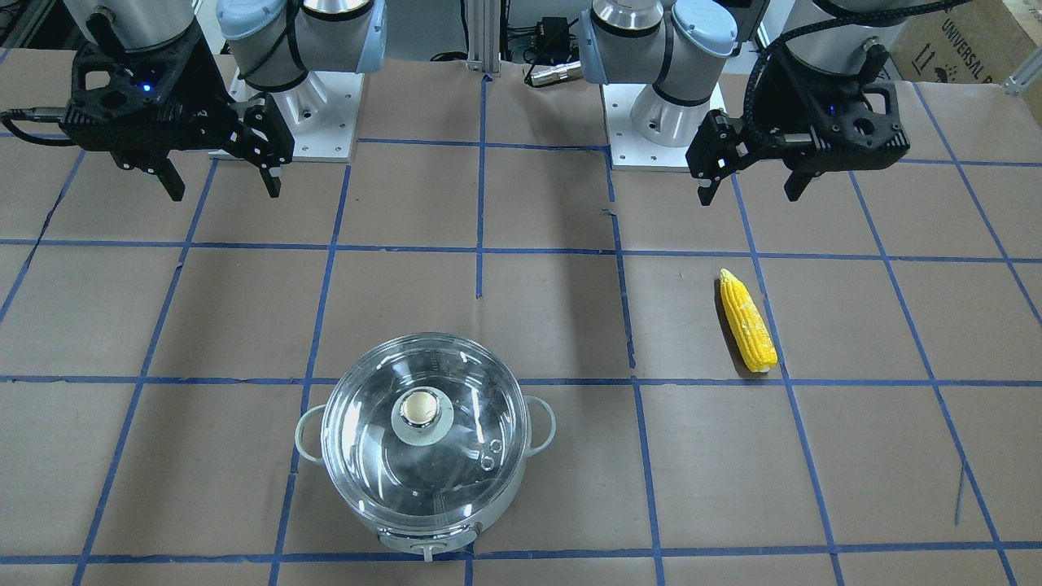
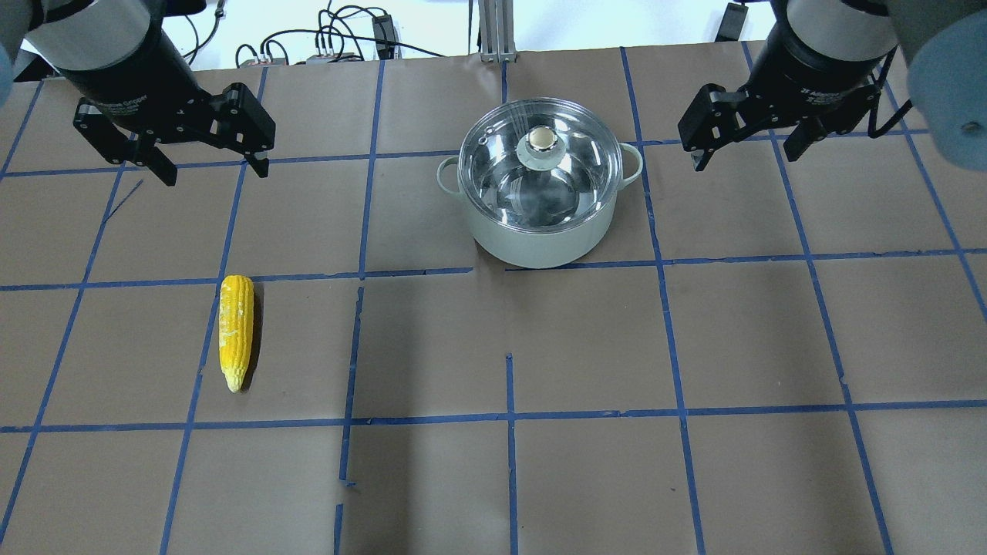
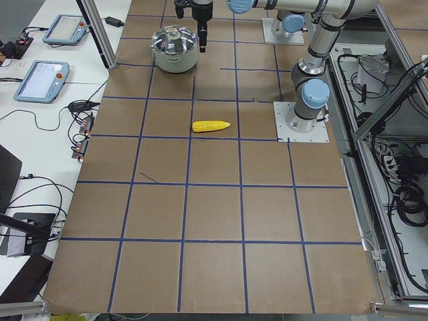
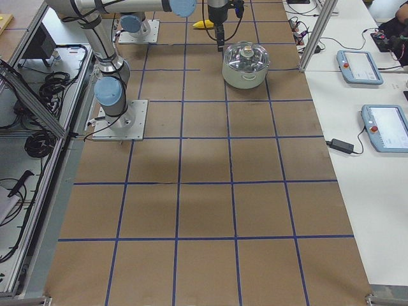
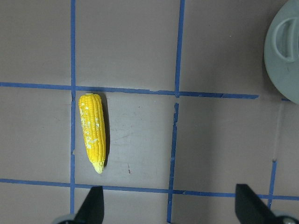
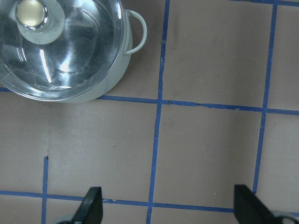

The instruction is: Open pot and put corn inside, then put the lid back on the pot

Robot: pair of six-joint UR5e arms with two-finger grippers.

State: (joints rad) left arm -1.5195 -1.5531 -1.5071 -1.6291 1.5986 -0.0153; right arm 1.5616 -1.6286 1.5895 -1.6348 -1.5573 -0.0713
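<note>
The steel pot (image 2: 540, 235) stands on the table with the clear glass lid (image 2: 501, 173) resting on it, knob (image 2: 541, 139) up. It also shows in the front view (image 1: 505, 488) with its lid (image 1: 366, 456) on, and in the right wrist view (image 6: 110, 86). The yellow corn (image 2: 235, 331) lies flat on the table on my left side, also seen in the front view (image 1: 747, 321) and the left wrist view (image 5: 92, 132). My left gripper (image 2: 210, 168) is open and empty, raised above the table. My right gripper (image 2: 744, 152) is open and empty, to the right of the pot.
The table (image 2: 586, 347) is brown paper with a blue tape grid. The arm bases (image 1: 659, 122) stand on white plates at the robot's side. Cables and control pendants (image 4: 360, 60) lie beyond the far table edge.
</note>
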